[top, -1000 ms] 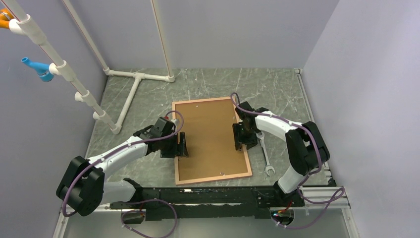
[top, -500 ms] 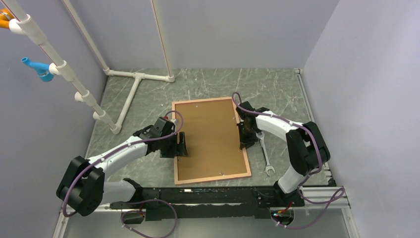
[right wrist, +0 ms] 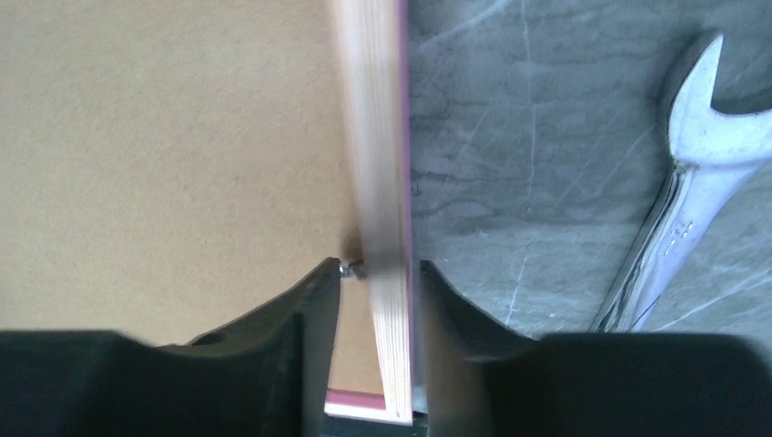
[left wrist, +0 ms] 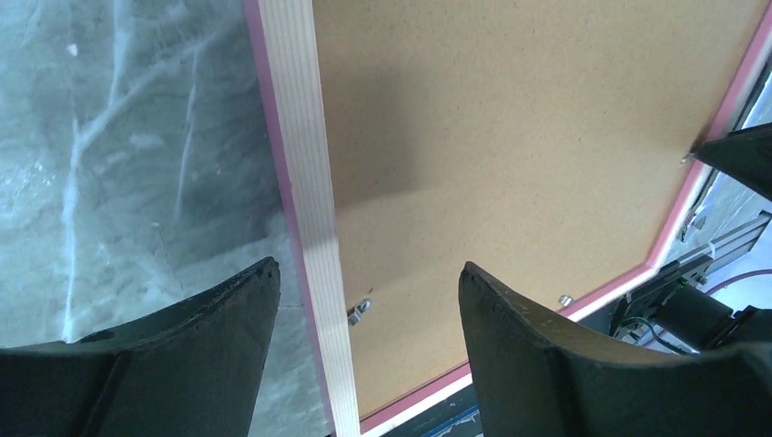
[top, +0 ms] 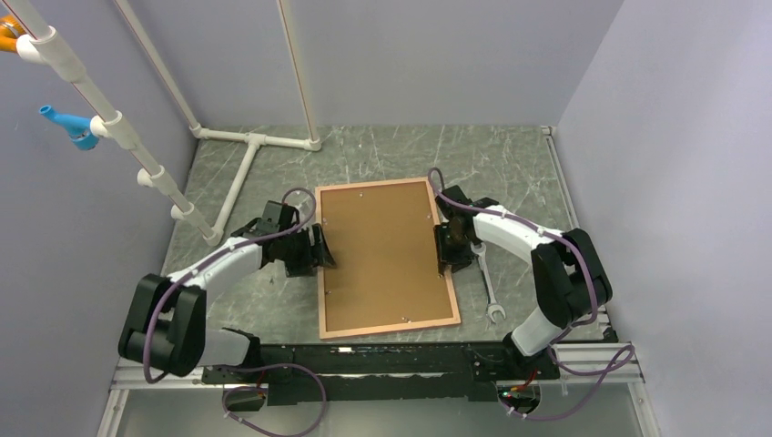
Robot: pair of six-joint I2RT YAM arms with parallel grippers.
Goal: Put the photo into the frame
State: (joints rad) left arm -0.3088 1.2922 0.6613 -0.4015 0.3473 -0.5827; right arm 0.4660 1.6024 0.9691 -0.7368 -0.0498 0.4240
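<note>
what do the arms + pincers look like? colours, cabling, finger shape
The left arm and right arm match: white link shells, chunky black joint housings, and a purple cable looping along each. The left pincer and right pincer each have two matte black fingers, broad at the base and tapering to rounded tips. No markings visible.

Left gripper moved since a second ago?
Yes. The left gripper shifted left and away from the bases, toward the pipe stand, and now straddles the frame at its left edge.

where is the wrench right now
In the top view the wrench lies flat on the table on the right side, just outside the frame's right edge; the right wrist view shows bare table between them.
</note>
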